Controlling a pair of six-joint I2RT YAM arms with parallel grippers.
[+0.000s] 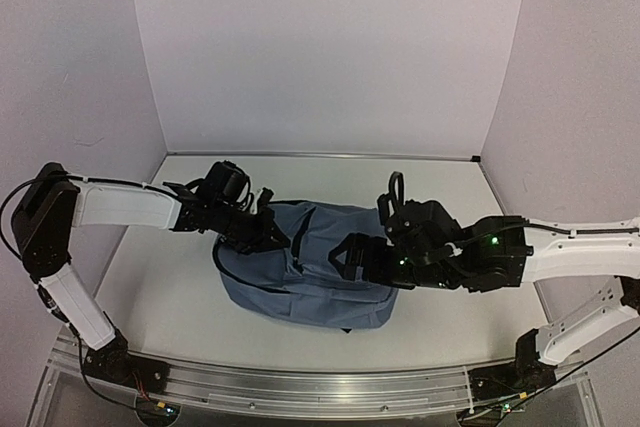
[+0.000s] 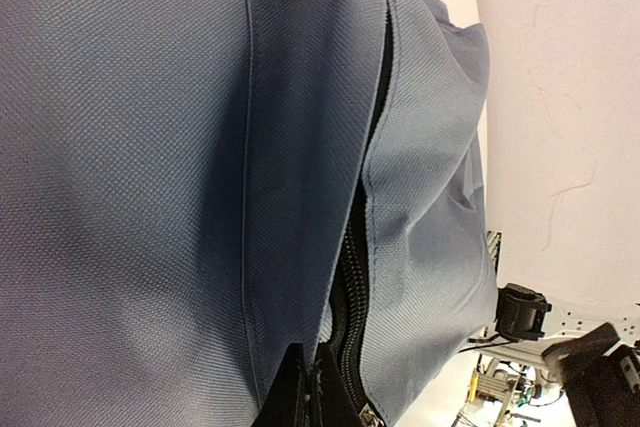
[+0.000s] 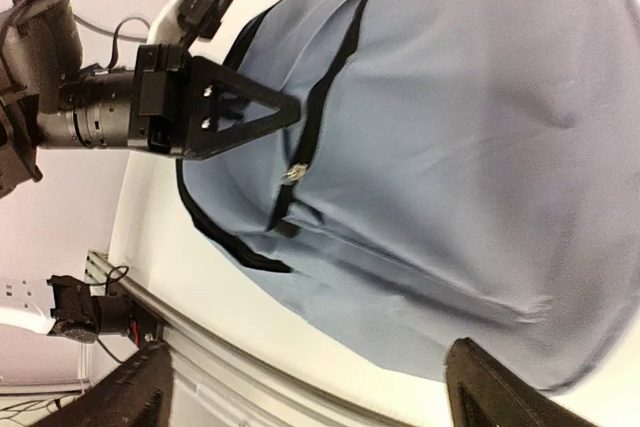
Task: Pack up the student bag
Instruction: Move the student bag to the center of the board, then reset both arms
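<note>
- Table: plain white top, boxed in by pale walls on the left, back and right, which meet its edges.
- A metal rail runs along the near edge, with both arm bases bolted to it.
- Student bag: grey-blue, lying flat near the middle of the table, closer to the near rail than to the back wall.
- A black zip runs along the bag's front, with its metal pull partway down.
- Left gripper: over the bag's left part, jaws closed to a point right at the zip line. Its wrist view is filled with fabric, so I cannot tell whether it pinches cloth or only touches it.
- Right gripper: over the bag's right half, jaws spread wide and nothing between them. In its own wrist view both fingers sit far apart near the bag's lower edge.
- Room to move: a broad strip of tabletop lies between the bag and the back wall, and another strip to the bag's left.
- The right arm lies across the table on the bag's right side, with the side wall just beyond it.
</note>
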